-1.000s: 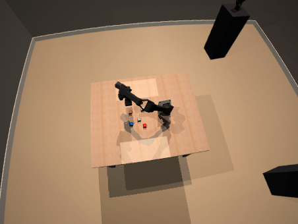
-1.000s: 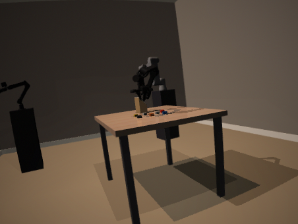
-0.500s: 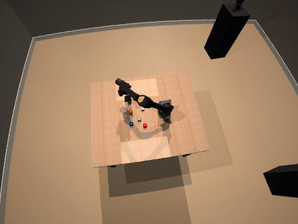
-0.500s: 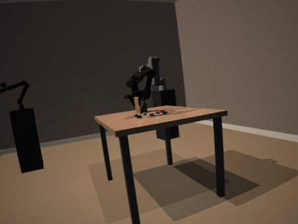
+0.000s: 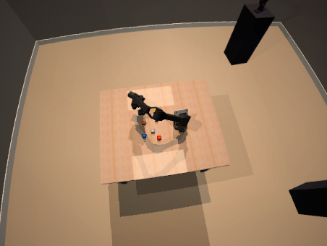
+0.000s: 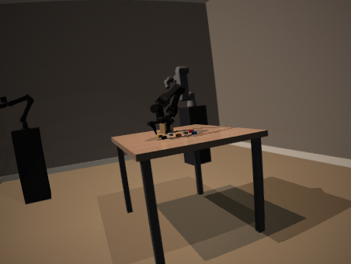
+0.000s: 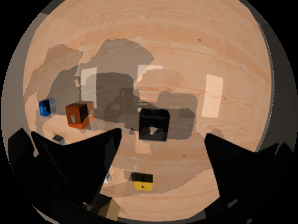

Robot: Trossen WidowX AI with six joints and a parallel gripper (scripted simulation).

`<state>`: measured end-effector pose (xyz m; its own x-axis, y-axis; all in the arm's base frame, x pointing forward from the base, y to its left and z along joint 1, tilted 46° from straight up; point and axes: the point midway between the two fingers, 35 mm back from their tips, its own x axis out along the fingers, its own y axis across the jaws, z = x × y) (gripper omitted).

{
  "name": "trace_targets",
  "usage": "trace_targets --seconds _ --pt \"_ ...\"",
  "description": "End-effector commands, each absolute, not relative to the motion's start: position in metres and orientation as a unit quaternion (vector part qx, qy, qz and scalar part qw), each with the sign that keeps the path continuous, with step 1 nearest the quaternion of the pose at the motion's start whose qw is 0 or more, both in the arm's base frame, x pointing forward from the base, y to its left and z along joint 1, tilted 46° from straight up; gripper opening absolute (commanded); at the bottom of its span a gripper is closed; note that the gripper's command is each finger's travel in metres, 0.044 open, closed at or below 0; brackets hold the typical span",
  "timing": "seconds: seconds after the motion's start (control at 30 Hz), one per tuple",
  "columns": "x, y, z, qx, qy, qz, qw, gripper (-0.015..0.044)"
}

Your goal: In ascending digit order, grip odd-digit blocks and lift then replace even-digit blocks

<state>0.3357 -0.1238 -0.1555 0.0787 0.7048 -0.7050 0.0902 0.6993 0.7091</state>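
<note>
My gripper [image 7: 165, 136] is open, its fingers wide apart above the table, with nothing between the tips. The black block [image 7: 154, 124] [image 6: 164, 137] lies ahead of the gap; its light digit is unclear. The yellow block [image 7: 143, 184] [image 6: 159, 136] lies nearer the palm in the wrist view. The orange block [image 7: 78, 115] [image 5: 143, 123] and blue block [image 7: 46, 107] [image 5: 144, 136] lie to the left. A grey block [image 7: 59, 139] [image 5: 153, 131] is partly hidden by the left finger, and a white block [image 6: 171, 134] is mostly hidden in the wrist view. The red block [image 5: 159, 137] is outside the wrist view.
A tan upright box [image 6: 163, 128] stands behind the blocks in the exterior view. The arm's base is on the wooden table [image 5: 116, 145]. Dark pedestals [image 5: 247, 34] [image 6: 32, 167] stand away from the table. Arm shadows fall across the blocks' area.
</note>
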Motion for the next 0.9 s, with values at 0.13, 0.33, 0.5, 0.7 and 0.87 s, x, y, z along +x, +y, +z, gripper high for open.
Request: trace_targets --seconds 0.13,0.33,0.5,0.7,0.87 --pt "0.335 -0.111 -0.165 0.315 0.641 0.232 0.660 0.0400" --pt "0.335 -0.104 -0.172 0.316 0.641 0.232 0.660 0.0400" --pt "0.335 -0.101 -0.175 0.316 0.640 0.233 0.660 0.0374" --pt "0.335 -0.101 -0.175 0.316 0.640 0.233 0.660 0.0216" --pt "0.335 -0.101 -0.175 0.316 0.640 0.233 0.660 0.0120"
